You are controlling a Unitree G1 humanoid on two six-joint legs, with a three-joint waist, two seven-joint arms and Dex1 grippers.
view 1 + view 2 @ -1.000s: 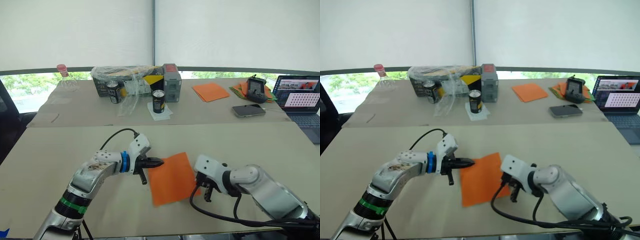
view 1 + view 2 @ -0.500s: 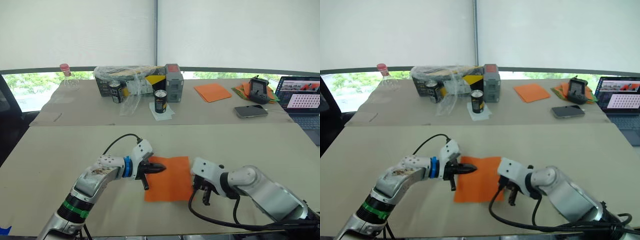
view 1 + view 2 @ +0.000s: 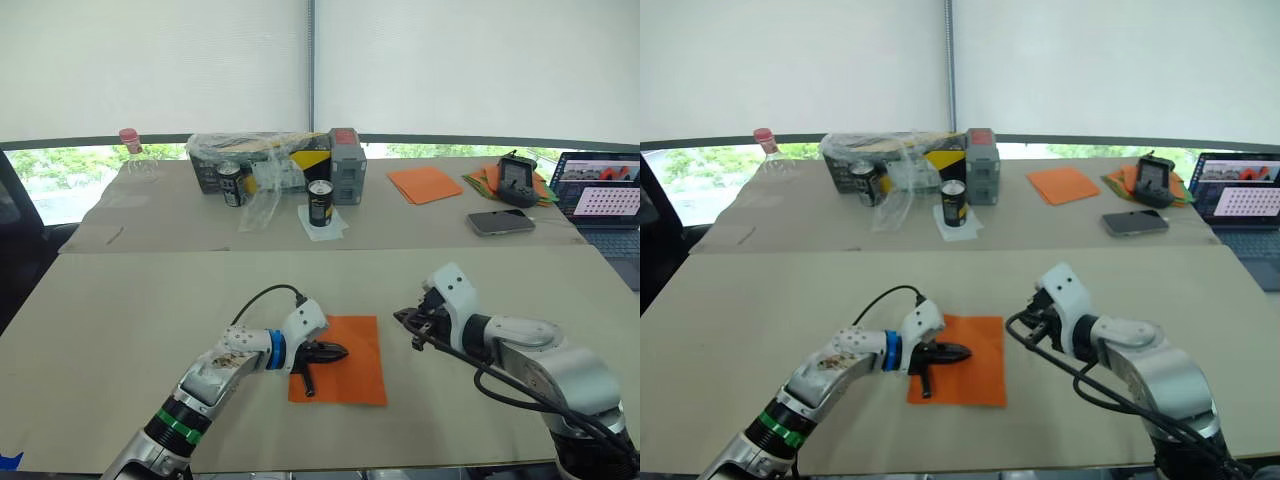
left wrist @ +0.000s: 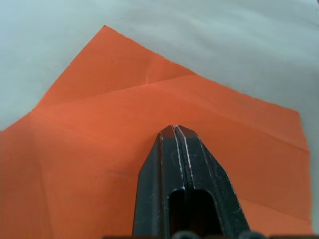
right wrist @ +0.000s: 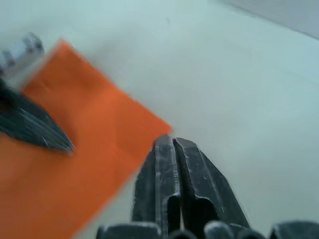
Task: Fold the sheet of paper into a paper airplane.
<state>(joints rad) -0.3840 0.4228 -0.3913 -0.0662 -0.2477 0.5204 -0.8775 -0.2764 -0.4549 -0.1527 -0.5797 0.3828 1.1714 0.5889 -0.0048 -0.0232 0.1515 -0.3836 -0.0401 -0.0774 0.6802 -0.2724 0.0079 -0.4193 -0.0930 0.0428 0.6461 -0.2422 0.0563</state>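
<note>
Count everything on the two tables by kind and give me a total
Orange paper: 3: sheet of paper, paler sheet, paper pile
Cans: 2
Electronics: 3: phone, laptop, handheld device
Bottle: 1
Wrapped box: 1
Grey box: 1
Total: 11

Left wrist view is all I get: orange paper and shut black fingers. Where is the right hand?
Observer: The right hand hangs off the sheet of paper, beyond the sheet's far right corner, not touching it.
Operator: Is it open?
Observer: No, its fingers are pressed together on nothing.
Operator: Is my left hand holding the sheet?
Observer: No. The left hand lies over the middle of the sheet, which is flat on the near table.
Operator: Any spare paper?
Observer: A paler orange sheet lies on the far table.
</note>
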